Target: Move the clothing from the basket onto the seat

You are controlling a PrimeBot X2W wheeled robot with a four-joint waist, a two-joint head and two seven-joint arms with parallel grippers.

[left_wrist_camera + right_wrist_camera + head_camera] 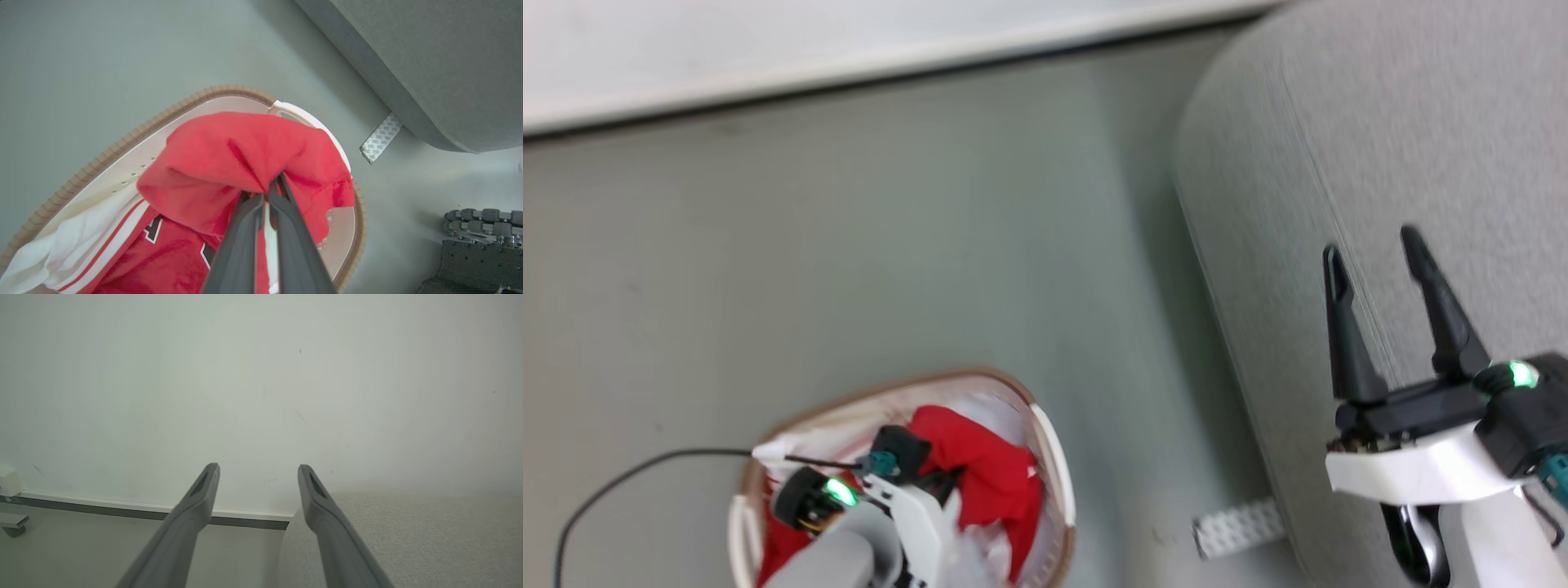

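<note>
Trailing in from the left edge of the head view, a thin black cable (621, 478) curves across the grey-green floor (890, 245) toward the basket (1055, 465), which stands on the floor at the lower left. The left gripper (269, 185) is down inside the basket. Its two dark fingers are pressed close together, with a fold of the clothing (245, 147) pinched between their tips. Red fabric bunches around the pinch into a hump over the basket's far side.

Lower in the basket, the left wrist view shows more of the garment: white trim with thin red stripes, and dark-edged white marks on the red. In the head view, some white at the bottom of the basket is too blurred to say whether it belongs to the garment.

Right of the basket and apart from it, a small patterned white strip (1237, 527) lies on the floor, its end against the base of the seat (1380, 122). Over the seat, at the far right, the right gripper (1372, 253) hangs with its fingers spread wide, holding nothing.
</note>
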